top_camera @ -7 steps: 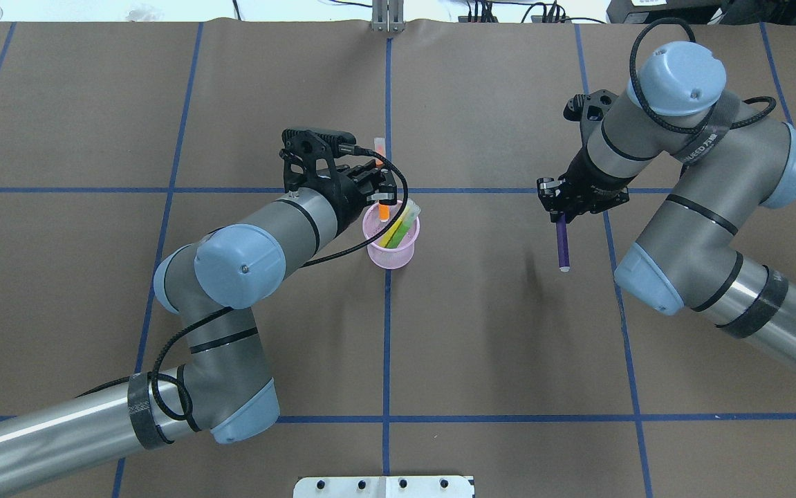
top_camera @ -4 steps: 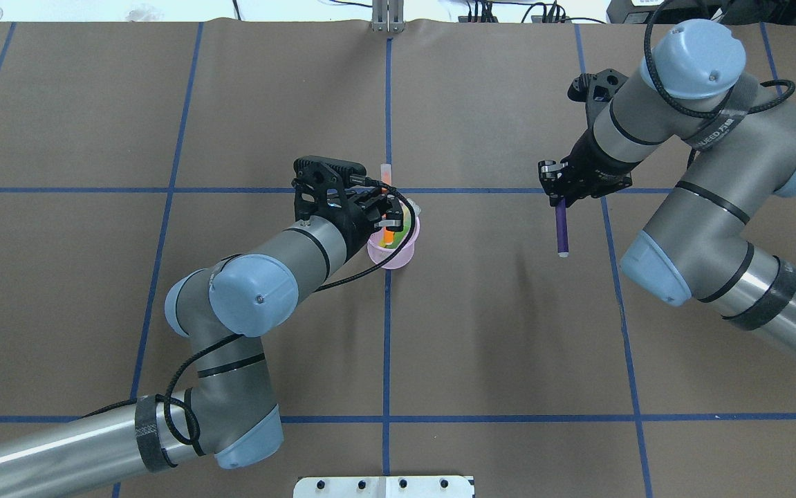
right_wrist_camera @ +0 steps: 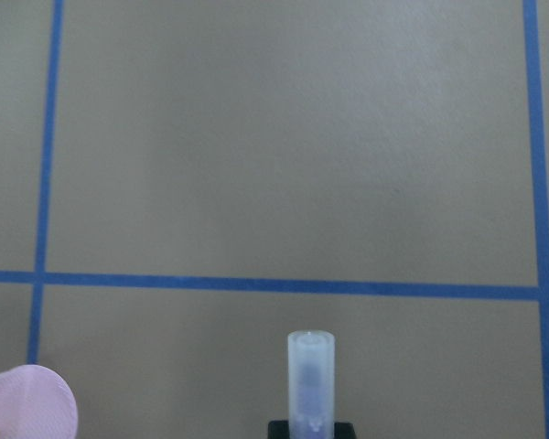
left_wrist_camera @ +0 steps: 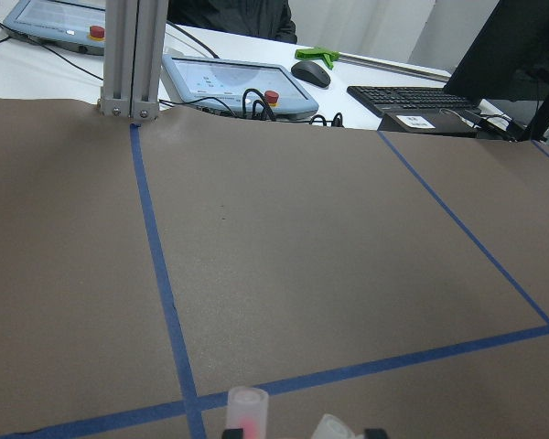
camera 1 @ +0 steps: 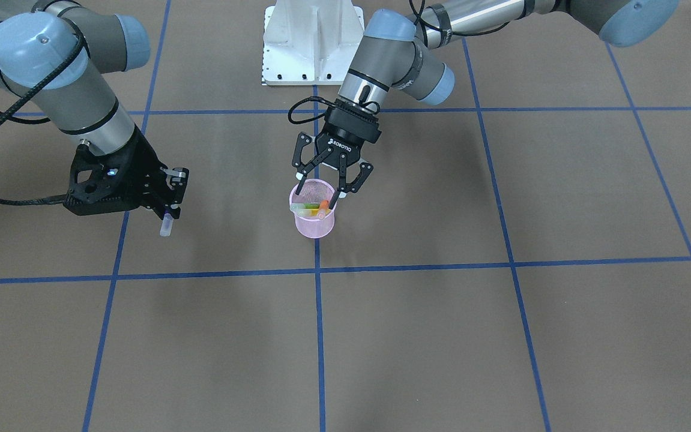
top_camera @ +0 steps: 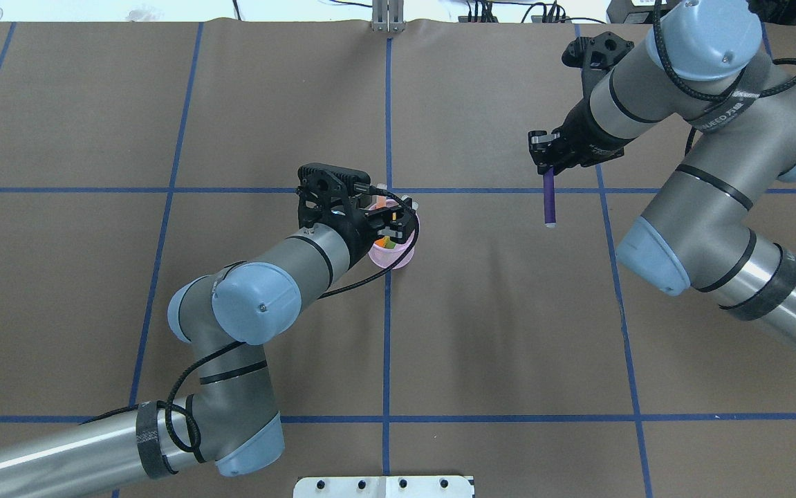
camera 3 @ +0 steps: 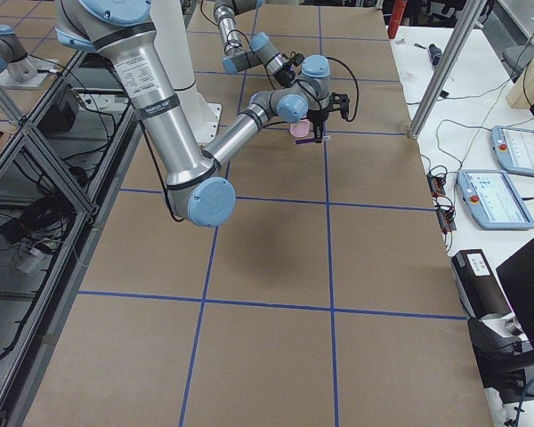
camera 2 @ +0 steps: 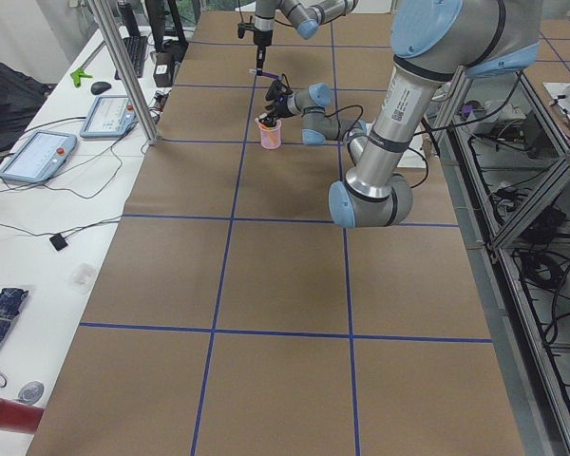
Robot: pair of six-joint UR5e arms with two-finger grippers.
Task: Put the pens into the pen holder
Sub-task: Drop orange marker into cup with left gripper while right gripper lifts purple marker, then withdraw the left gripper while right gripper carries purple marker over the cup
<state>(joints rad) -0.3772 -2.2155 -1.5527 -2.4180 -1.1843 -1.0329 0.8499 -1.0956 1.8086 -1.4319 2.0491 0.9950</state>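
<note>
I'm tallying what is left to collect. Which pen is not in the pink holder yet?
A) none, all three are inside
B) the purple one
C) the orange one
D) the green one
B: the purple pen hangs in the right gripper, well apart from the pen holder, where the orange pen and the green pen already sit.

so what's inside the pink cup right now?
The cup holds a green pen, a yellow pen and an orange pen, tops near the rim. The open left gripper covers part of the opening, and their lower ends can't be made out. The purple pen is outside, in the right gripper.
</note>
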